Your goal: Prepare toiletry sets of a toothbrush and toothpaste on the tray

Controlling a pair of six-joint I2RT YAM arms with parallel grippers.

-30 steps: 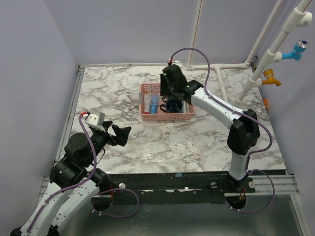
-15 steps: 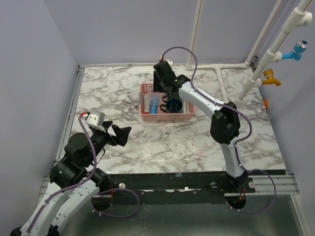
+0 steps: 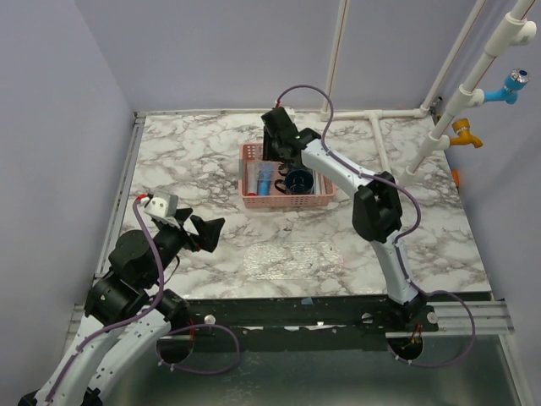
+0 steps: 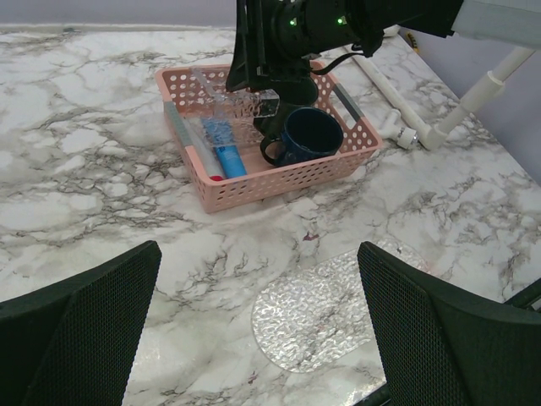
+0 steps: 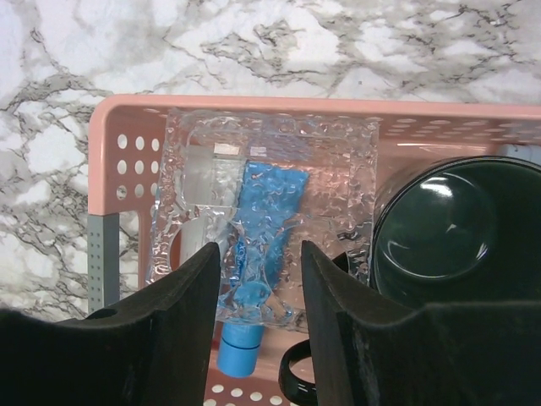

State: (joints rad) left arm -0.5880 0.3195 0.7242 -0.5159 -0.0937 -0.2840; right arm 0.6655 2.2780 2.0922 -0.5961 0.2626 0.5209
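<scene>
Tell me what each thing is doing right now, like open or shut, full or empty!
Left gripper: jaws wide open, empty.
Right gripper: jaws apart, nothing visibly held.
Basket: upright, partly filled.
Mug: upright, empty.
Tube: lying down, capped.
Basket tray: over the tube.
Table tray: flat, empty.

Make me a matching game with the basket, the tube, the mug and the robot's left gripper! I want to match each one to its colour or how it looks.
Things:
1. basket
2. tube
3. mug
4. left gripper

Matches:
A. wide open
B. pink
C. dark navy
D. bright blue

Right pairs: 1-B, 2-D, 3-C, 4-A
</scene>
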